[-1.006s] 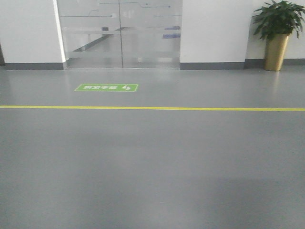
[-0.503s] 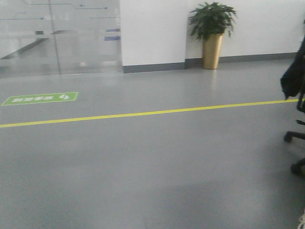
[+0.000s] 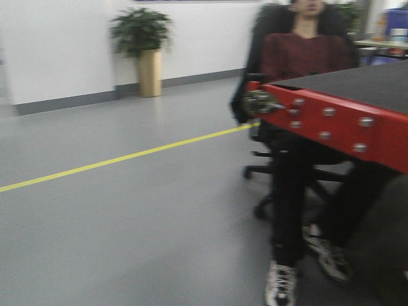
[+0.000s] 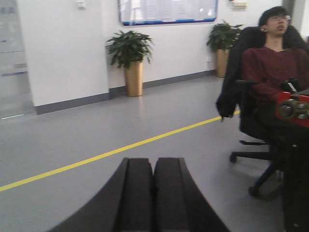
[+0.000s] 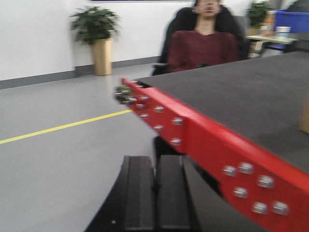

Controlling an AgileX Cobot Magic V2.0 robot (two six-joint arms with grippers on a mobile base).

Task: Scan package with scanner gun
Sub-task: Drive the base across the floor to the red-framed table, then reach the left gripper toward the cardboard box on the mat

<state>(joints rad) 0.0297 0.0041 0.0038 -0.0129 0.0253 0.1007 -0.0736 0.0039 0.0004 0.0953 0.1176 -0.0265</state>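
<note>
The scanner gun is out of view in every frame. My left gripper [image 4: 153, 162] is shut, its two black fingers pressed together with nothing between them, hanging over bare grey floor. My right gripper [image 5: 155, 159] is also shut and empty, just left of the corner of a red-edged table [image 5: 203, 135] with a black top. A tan sliver [image 5: 305, 116] shows at the right edge of the right wrist view, on the table top. I cannot tell what it is.
The red-edged table [image 3: 331, 121] fills the right of the front view. A person in a dark red top [image 3: 299, 57] sits on a black office chair behind its corner. A potted plant [image 3: 148, 70] stands by the wall. A yellow line [image 3: 127, 156] crosses the grey floor.
The front view has swung to the right. The glass door and green floor sign have left the picture, the plant has slid left, and the red table and seated person have come in.
</note>
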